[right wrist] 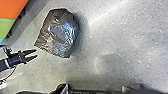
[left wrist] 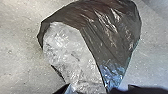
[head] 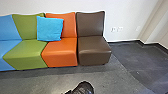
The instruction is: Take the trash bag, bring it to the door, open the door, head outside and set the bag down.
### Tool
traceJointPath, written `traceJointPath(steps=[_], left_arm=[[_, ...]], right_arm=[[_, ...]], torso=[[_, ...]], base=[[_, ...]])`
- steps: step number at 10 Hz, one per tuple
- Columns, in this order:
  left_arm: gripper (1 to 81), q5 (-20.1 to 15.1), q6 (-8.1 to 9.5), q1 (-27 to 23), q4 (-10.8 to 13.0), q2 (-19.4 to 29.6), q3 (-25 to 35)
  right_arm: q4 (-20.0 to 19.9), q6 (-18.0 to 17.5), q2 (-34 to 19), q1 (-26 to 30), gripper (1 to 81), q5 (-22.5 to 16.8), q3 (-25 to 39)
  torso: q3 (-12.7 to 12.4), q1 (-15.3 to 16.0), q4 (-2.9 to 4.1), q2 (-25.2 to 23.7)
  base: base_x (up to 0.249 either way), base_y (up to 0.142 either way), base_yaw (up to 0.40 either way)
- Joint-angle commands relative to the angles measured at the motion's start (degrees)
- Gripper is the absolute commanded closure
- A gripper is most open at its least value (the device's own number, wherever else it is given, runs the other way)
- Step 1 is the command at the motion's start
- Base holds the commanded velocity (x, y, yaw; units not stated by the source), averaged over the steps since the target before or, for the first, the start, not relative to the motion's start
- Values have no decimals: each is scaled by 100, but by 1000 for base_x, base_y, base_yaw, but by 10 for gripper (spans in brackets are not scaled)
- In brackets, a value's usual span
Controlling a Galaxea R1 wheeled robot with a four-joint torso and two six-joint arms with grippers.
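1. Black trash bag [right wrist: 58, 33], shiny and crinkled, on the speckled gray floor [right wrist: 120, 52].
2. Left gripper [right wrist: 37, 53], released, its two fingers spread and their tips near a corner of the bag.
3. Right gripper [right wrist: 96, 90]: I cannot tell whether it is released or clenched.
4. Beyond, against a white wall [head: 135, 15], a row of seats: blue [head: 7, 50], green [head: 25, 53], orange [head: 60, 52], brown [head: 93, 50].
5. Bright blue pillow [head: 49, 28], leaning across the green and orange backrests.

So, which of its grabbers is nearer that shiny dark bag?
Left. The left gripper is close beside one end of the bag; the right arm is farther off, its wrist camera seeing both from a distance.
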State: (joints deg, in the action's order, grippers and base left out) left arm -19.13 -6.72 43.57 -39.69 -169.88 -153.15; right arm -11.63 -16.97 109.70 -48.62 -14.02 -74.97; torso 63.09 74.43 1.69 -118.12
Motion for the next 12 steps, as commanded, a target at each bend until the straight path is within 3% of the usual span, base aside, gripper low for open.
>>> traceJointPath(steps=[1,2,4,7,8,9,12], left_arm=[[10,-372,13,-731,-118,-82,-66],[10,-372,13,-749,-118,-170,-145],[10,-390,13,-775,-118,-311,-303],[10,-390,13,-845,-118,-319,-303],[10,-381,13,-845,-109,-311,-312],[10,-364,13,-845,-118,-267,-321],[10,-346,4,-1082,-118,-240,-295]], right_arm=[[-164,1,-394,400,10,-312,159],[-164,1,-394,391,10,-312,151],[-164,1,-394,391,10,-312,177],[-182,1,-394,427,10,-303,221],[-182,1,-394,444,10,-303,221],[-182,1,-394,479,10,-312,273],[-164,1,-367,497,10,-321,318]], torso=[[0,345,0,-536],[2,478,0,-748],[547,737,0,-1165],[872,1025,0,-1631],[516,1145,0,-1821],[676,1256,0,-1992],[808,1563,0,-2477]], base=[[0,0,0],[0,0,0],[0,0,0],[0,0,0],[0,0,0],[0,0,0],[0,0,0]])
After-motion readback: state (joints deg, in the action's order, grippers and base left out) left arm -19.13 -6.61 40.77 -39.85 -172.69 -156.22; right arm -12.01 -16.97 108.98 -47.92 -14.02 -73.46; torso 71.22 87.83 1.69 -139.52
